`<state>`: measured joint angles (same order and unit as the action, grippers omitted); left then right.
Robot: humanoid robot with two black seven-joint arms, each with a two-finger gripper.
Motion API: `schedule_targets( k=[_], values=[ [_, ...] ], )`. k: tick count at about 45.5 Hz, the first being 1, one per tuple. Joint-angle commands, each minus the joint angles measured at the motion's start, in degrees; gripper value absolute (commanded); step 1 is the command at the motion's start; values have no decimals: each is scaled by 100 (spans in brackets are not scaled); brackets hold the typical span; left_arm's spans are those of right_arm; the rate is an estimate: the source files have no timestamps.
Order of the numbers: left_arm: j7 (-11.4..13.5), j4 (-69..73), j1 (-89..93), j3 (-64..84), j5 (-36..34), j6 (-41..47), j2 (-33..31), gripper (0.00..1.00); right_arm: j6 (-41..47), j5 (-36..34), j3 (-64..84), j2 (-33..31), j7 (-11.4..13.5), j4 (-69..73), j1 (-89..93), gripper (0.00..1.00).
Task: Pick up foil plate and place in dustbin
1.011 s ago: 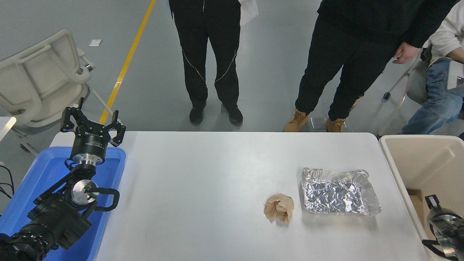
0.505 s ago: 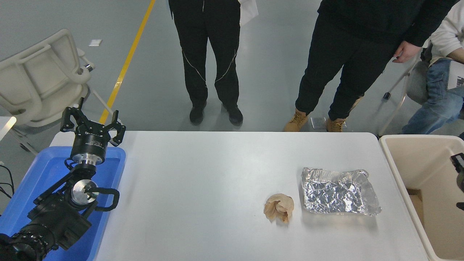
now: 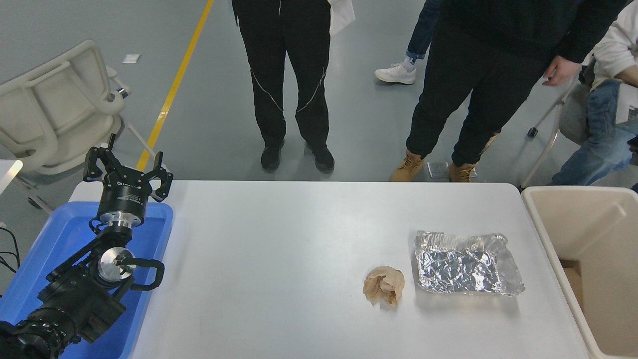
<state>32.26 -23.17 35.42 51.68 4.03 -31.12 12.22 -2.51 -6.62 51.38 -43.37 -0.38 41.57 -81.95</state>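
The foil plate (image 3: 466,263), shiny silver and crinkled, lies flat on the white table (image 3: 299,239) toward its right side. Just off the table's right edge stands the beige dustbin (image 3: 588,239), its opening facing up. My left gripper (image 3: 128,167) is parked at the far left above a blue tray, fingers spread open and holding nothing. The right arm and its gripper are out of the picture.
A crumpled tan paper ball (image 3: 383,285) sits just left of the foil plate. The blue tray (image 3: 60,239) lies under my left arm. People stand along the far side of the table, and a white chair (image 3: 55,109) is at the upper left.
My right gripper, seen over the dustbin at the right edge, rose and then left the picture. A white shoe came into view at the top. The foil plate has not moved.
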Motion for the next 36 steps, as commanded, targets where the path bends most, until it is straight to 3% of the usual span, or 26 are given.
schedule_targets(
  k=[1,9,19,31,36],
  values=[
    [0,-3,0,0,1,0,0,99,873,12,970,-58,-6,1274,-2033,100],
    [0,5,0,0,1,0,0,99,2658,20,1120,231,3,1881,-3264,100],
    [0,5,0,0,1,0,0,99,3125,20,1884,891,3,2768,-4258,100],
    [0,-3,0,0,1,0,0,99,4706,328,1999,1234,3,3525,-5207,100],
    [0,-3,0,0,1,0,0,99,4751,319,2323,1533,-6,3779,-5594,100]
  ],
)
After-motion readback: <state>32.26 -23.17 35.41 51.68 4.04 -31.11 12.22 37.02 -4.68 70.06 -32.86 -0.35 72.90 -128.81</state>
